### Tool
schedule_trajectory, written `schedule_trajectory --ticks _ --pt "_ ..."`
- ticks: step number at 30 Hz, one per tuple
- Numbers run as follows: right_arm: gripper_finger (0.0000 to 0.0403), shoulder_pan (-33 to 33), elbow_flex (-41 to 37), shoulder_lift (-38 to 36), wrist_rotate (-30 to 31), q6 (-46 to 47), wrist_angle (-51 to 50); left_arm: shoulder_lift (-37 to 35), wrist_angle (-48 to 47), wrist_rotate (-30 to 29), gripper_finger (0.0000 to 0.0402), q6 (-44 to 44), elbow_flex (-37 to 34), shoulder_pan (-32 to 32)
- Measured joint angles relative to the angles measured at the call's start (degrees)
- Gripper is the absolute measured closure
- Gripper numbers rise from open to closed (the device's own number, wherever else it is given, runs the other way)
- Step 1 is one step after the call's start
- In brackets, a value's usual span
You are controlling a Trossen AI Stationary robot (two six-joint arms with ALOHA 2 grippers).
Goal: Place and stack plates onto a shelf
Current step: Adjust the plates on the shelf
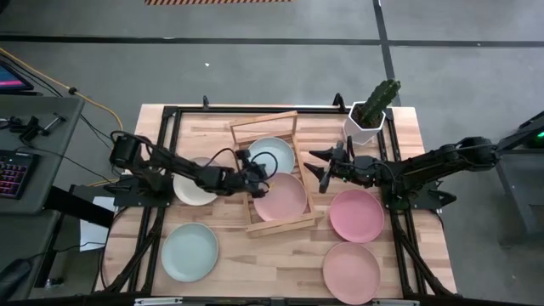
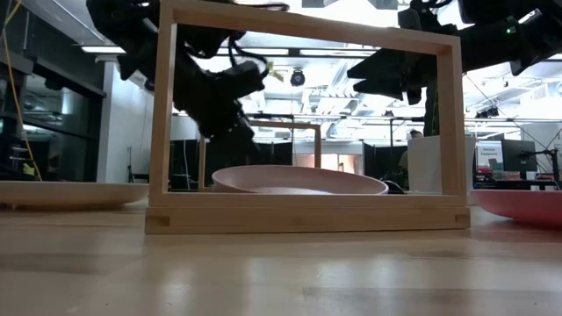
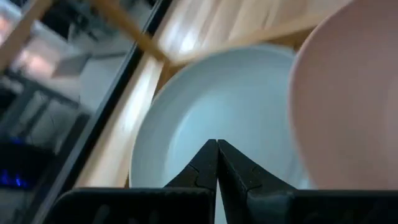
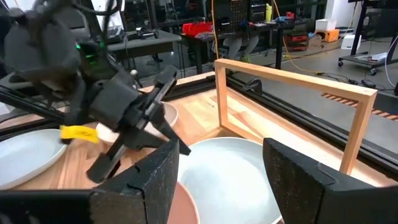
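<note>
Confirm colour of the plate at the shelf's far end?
Pale mint-blue round plate, beside a pink one; clearest in the high view.

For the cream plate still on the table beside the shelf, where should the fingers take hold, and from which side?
Probably by the rim. The cream plate lies flat on the table, shallow, so only its raised edge offers purchase. The left arm crosses over its shelf-side part, so come from above at the bare outer edge, away from the shelf, one finger inside the rim and one outside.
</note>
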Motion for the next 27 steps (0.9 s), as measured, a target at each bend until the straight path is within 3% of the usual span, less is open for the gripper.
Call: schedule_trajectory --ticks 6,13,17,21,27 --pt "0.0185 0.02 0.00 0.00 -0.14 1.07 -0.57 -1.97 -1.11 4.53 0.0401 -8.15 -5.83 0.79" --pt "0.0185 0.02 0.00 0.00 -0.25 1.36 -1.05 -10.72 -2.17 6.88 0.0401 -10.23 -9.77 -0.58" --pt "0.0185 0.02 0.00 0.00 -0.23 2.57 -1.05 -14.13 -4.93 16.76 0.0401 -12.93 -9.95 -0.16" --pt "0.0185 0.04 0.00 0.00 -0.25 3.07 -1.08 -12.99 -5.25 27.34 0.0401 -15.60 -9.97 1.40" --pt "0.0185 0.04 0.00 0.00 -0.24 3.35 -1.08 -7.71 -5.09 27.43 0.0401 -16.08 -9.97 4.05"
